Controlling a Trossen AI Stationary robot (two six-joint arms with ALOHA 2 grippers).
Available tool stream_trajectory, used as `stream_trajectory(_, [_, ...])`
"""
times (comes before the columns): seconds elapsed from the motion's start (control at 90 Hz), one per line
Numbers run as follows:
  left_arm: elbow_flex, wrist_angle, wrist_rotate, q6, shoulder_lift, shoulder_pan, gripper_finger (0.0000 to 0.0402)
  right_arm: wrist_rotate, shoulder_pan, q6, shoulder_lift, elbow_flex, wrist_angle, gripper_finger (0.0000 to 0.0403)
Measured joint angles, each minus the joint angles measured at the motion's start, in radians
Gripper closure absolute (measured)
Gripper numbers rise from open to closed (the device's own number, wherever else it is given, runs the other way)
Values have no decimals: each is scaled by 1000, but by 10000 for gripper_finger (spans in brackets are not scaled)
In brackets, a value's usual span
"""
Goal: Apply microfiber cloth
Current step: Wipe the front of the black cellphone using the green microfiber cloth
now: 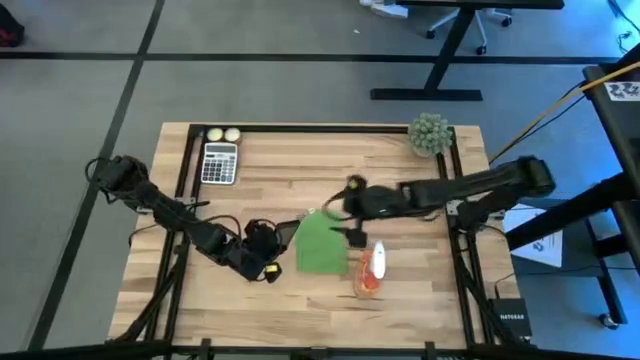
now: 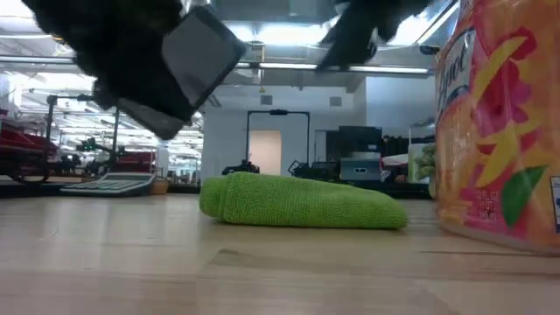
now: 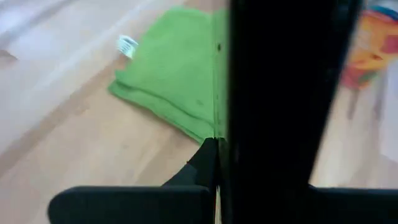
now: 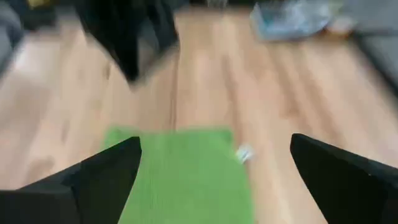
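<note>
The microfiber cloth (image 1: 321, 246), bright green and folded, lies flat on the wooden table near its middle; a white tag (image 4: 244, 154) sticks out at one corner. My right gripper (image 4: 214, 180) hovers open just above the cloth, a finger on either side of it and touching nothing. To the cloth's left, my left gripper (image 1: 268, 250) is shut on a black phone (image 2: 197, 57), which hangs tilted well above the table top. My left gripper holds the black phone (image 3: 286, 93) pinched between its two fingers; one finger (image 3: 200, 163) lies against the phone's flat face, and the phone itself hides the other. The phone is lifted clear of the table and tilted, beside the cloth's left edge.
An orange and yellow bottle lies just right of the cloth. A calculator (image 1: 220, 162) and two pale balls (image 1: 222, 134) sit at the far left, and a grey-green spiky ball plant (image 1: 430, 133) at the far right corner. Bare wood (image 1: 200, 300) lies toward the near edge.
</note>
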Motion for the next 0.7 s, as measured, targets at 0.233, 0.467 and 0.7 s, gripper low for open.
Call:
stream_trajectory(0.233, [-3,-10,-19,-116,0,-15,389,-71,2,27,200,0,52,6])
stream_trajectory(0.467, [-3,-20,-23,-161,26,-5,389,-97,24,55,281,0,67,6])
stream_trajectory(0.7, [-3,-13,-45,-196,62,27,389,-91,37,25,383,1,117,6])
